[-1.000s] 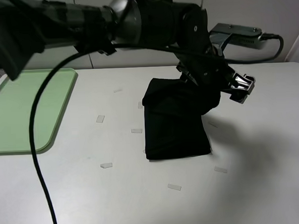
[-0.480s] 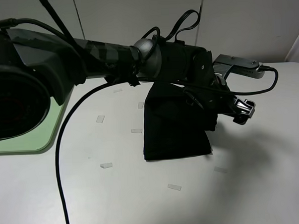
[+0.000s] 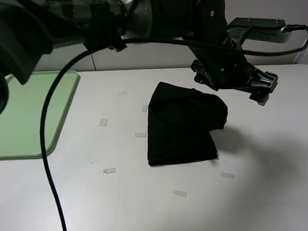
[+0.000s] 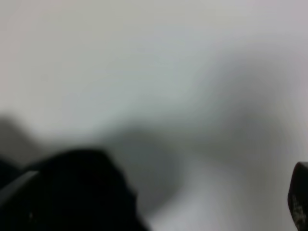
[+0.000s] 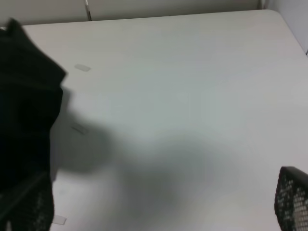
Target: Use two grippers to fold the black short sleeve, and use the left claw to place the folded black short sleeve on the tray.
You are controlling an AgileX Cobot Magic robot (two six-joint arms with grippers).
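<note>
The black short sleeve lies on the white bench already folded into a compact bundle, so I judge the folding nearly or wholly done; one lump at its far right corner sits puffed up rather than flat. What is left is the carry: the pale-green tray is well apart on the left side of the bench and holds nothing that I can see. My left end effector reaches across the middle and hangs above the bench just beside that raised corner, jaws spread wide and gripping nothing; its own camera is too blurred to add more. My right end effector is also spread and empty, with the shirt's edge beside one finger. The bundle's long axis runs from the near edge of the bench toward the far wall, leaning slightly right at the far end.
</note>
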